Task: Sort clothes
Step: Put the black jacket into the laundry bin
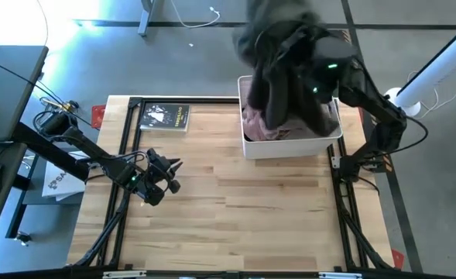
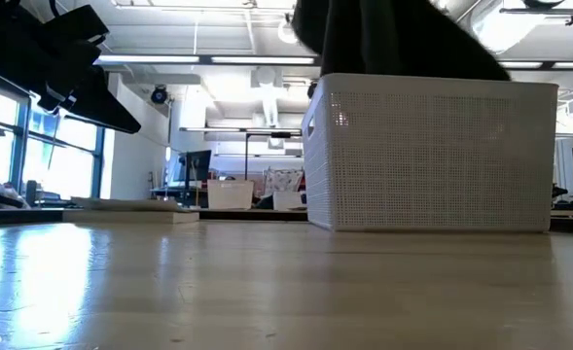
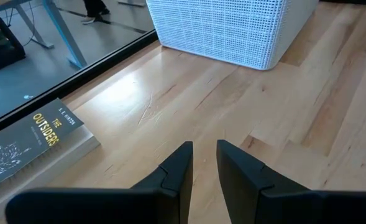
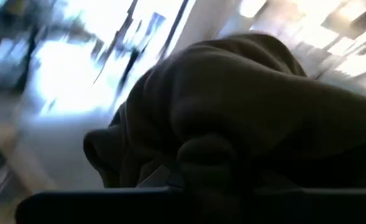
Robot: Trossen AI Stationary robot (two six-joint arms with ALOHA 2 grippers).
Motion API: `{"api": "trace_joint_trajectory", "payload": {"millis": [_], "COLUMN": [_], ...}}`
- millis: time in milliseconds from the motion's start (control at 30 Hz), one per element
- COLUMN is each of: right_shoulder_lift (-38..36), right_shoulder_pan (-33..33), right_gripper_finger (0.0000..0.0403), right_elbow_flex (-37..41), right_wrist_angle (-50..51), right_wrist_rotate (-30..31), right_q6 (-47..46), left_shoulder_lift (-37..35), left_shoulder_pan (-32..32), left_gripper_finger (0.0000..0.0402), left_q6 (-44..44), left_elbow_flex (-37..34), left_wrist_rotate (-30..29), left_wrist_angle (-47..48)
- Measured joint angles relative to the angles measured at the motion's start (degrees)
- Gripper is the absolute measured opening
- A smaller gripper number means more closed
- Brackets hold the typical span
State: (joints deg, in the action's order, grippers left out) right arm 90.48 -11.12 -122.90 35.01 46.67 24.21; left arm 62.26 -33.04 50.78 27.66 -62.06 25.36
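A dark olive-brown garment (image 1: 278,54) hangs bunched over the white lattice basket (image 1: 289,146), draped around my right gripper (image 1: 289,48), which is shut on it. In the low view the garment (image 2: 393,39) shows above the basket's rim (image 2: 432,83). A pale pink garment (image 1: 258,124) lies inside the basket. My left gripper (image 3: 204,152) hovers open over the bare wood at the table's left (image 1: 173,174), with nothing between its fingers. My right gripper is shut on the dark olive-brown garment (image 4: 220,106), but the cloth folds over the fingers and hides the place of contact. The garment is bunched in several layers, hangs slack below and around the gripper, and is held high over the basket.
A dark book (image 1: 166,116) lies flat at the table's far left, also seen in the left wrist view (image 3: 27,140). The basket stands at the far right. Bare wood stretches across the middle and near side. A black metal frame (image 1: 127,147) edges the table.
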Motion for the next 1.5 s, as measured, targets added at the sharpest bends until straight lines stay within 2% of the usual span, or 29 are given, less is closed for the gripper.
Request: {"api": "trace_joint_trajectory", "payload": {"millis": [133,233,333,467,600,667,833,1000,1100,1233,1500], "right_shoulder_lift": [0.0,0.0,-0.1,-1.2,-1.1,-1.0,-1.2,-1.4,-1.3,-0.9,-0.6], "right_shoulder_pan": [-3.0,-4.8,-5.1,-5.9,-9.5,-12.3,-19.9,-24.7,-25.6,-25.6,-23.4], "right_gripper_finger": [0.0044,0.0044,0.0044,0.0044,0.0044,0.0044,0.0044,0.0044,0.0065,0.0107,0.0167], "right_elbow_flex": [3.7,9.3,15.7,23.9,32.6,37.4,48.5,55.7,56.2,51.8,30.3], "right_wrist_angle": [24.3,37.4,46.3,52.1,52.3,49.2,34.0,19.6,18.1,25.0,45.1], "right_wrist_rotate": [-8.6,-15.8,-16.7,-17.2,-17.2,-17.7,-21.0,-28.3,-29.9,-30.7,-32.2], "right_q6": [-19.0,-28.9,-35.7,-41.7,-43.3,-41.3,-34.6,-32.6,-33.2,-32.9,-36.2], "left_shoulder_lift": [0.0,0.0,0.0,0.0,0.0,0.0,0.0,0.0,0.0,0.0,0.0], "left_shoulder_pan": [0.0,0.0,0.0,0.0,0.0,0.0,0.0,0.0,0.0,0.0,0.0], "left_gripper_finger": [0.0071,0.0071,0.0071,0.0071,0.0071,0.0071,0.0071,0.0071,0.0071,0.0071,0.0071], "left_q6": [0.0,0.0,0.0,0.0,0.0,0.0,0.0,0.0,0.0,0.0,0.0], "left_elbow_flex": [0.0,0.0,0.0,0.0,0.0,0.0,0.0,0.0,0.0,0.0,0.0], "left_wrist_rotate": [0.1,0.3,0.3,0.3,0.3,0.3,0.4,0.1,-0.1,-0.2,-0.2], "left_wrist_angle": [0.0,0.0,0.0,0.0,0.0,-0.1,-0.4,-0.5,-0.5,-0.4,-0.4]}}
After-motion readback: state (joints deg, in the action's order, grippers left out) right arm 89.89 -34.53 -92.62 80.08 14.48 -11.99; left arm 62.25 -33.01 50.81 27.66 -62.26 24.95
